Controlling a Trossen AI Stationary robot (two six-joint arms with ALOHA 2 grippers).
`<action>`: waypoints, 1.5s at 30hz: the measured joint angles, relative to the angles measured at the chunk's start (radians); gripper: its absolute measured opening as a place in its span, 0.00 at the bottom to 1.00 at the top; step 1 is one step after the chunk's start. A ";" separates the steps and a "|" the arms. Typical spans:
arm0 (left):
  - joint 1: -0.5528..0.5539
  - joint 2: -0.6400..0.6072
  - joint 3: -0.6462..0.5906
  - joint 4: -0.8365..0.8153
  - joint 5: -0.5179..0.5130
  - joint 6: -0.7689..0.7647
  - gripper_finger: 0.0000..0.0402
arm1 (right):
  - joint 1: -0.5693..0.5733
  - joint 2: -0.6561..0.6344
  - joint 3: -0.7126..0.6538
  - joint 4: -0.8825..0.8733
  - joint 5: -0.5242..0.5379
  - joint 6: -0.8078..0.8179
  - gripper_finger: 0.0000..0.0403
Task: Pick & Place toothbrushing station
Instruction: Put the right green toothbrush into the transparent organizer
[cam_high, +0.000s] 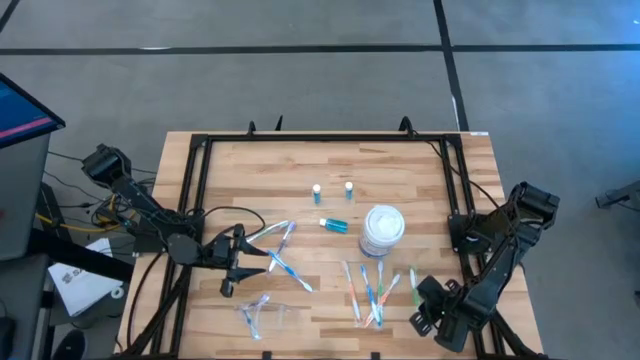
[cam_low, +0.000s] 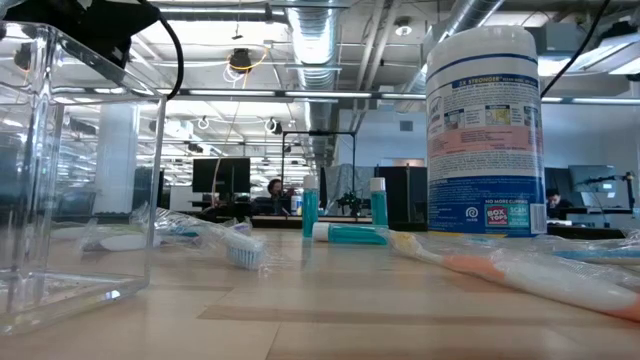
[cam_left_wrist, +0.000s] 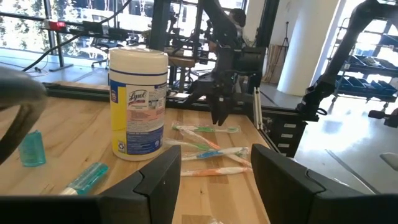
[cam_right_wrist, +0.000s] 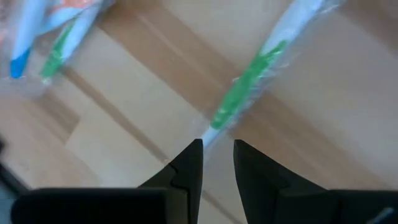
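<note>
A: While the right gripper (cam_right_wrist: 217, 152) hangs over a green-handled toothbrush (cam_right_wrist: 249, 81), its fingers a narrow gap apart and holding nothing, what lies nearest the wipes canister (cam_high: 382, 230)?

B: About six toothbrushes (cam_high: 368, 290) in front of it. Left gripper (cam_high: 232, 272), half open and empty, is beside the toothbrushes to the canister's left (cam_high: 280, 252). Beyond the canister: three blue bottles, two upright (cam_high: 317, 190), one lying (cam_high: 334, 224).

You have a pale wood-plank table (cam_high: 300, 165) framed in black. The toothbrushes (cam_high: 368, 290) are pale with blue, green and orange accents; the bottles (cam_high: 333, 224) are teal-blue, white-capped. The wipes tub (cam_high: 382, 230) is white, its label blue and pink.
</note>
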 joint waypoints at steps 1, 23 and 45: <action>0.000 0.000 0.000 0.000 0.000 0.000 0.48 | 0.002 0.000 -0.005 0.019 0.003 0.000 0.20; 0.000 0.000 0.000 0.001 0.000 0.000 0.48 | -0.010 0.000 -0.047 0.021 -0.017 -0.053 0.02; 0.000 0.000 0.000 0.002 0.001 0.000 0.48 | -0.075 0.000 0.235 -0.427 -0.116 -0.230 0.00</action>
